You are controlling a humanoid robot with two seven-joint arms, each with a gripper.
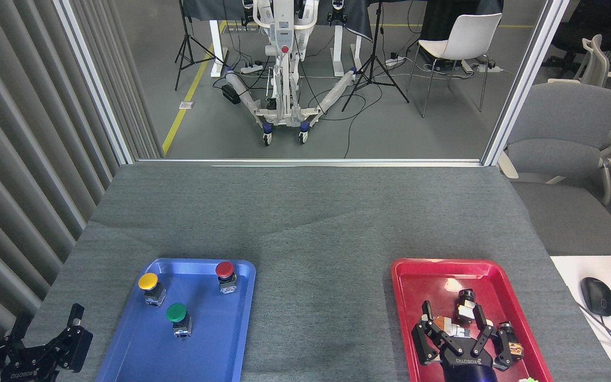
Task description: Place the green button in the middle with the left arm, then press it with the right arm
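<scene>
Green button (177, 314) upright in blue tray (215, 345), below yellow (148, 281) and red (224, 269). Left hand (37, 339) spread left of tray. Right hand (456, 331) spread, far right of tray.

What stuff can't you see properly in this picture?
- Head view: the small parts in the red tray lie partly under the right gripper, so what they are is unclear.
- Head view: a little green thing is cut off by the bottom edge.
- Head view: the left gripper is cut by the bottom-left corner; its arm is out of view.
- Head view: the green button base is too small to read.
</scene>
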